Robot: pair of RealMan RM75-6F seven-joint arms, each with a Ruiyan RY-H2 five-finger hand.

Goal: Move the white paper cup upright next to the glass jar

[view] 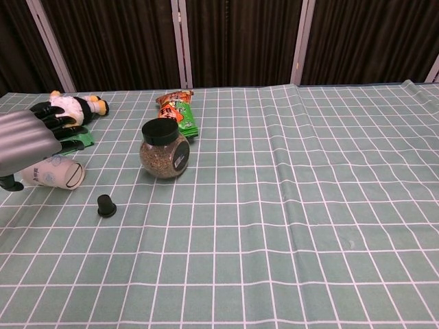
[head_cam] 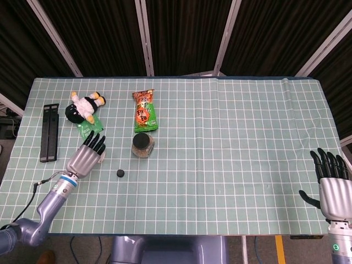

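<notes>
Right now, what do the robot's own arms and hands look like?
Both hands, left hand and right hand, have silver metallic backs with black segmented fingers. The left arm is glossy blue-grey, with a white wrist cuff bearing a teal band and a thin black cable trailing beside it. The right wrist shows a small green light.

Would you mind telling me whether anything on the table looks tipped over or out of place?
The cup lies on its side left of the jar, its base toward the jar, with the left hand over it. The jar stands upright, lid on. Nothing looks spilled.
</notes>
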